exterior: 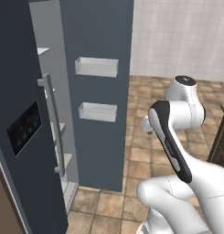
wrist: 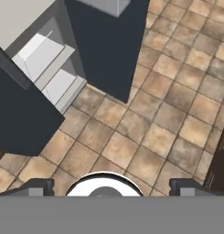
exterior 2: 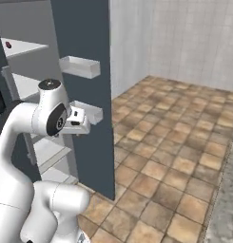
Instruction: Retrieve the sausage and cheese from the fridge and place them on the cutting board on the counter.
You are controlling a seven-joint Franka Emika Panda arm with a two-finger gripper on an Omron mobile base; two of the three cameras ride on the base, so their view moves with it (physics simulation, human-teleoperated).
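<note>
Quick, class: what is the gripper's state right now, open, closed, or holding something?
Gripper: open, fingertips wide apart, nothing between them, above the floor tiles.

Lighting even and diffuse, source not discernible. Rendering soft, slightly blurred throughout. The brown tiled floor [wrist: 145,109] shows faint shadow under the tall dark slate-blue fridge door [exterior: 97,36]; possibly mild glare on the white tiled wall [exterior 2: 194,38], upper right.

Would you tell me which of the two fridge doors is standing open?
The fridge's right door, carrying two white door bins, is swung open; the left door, with the blue-lit panel, is closed.
</note>
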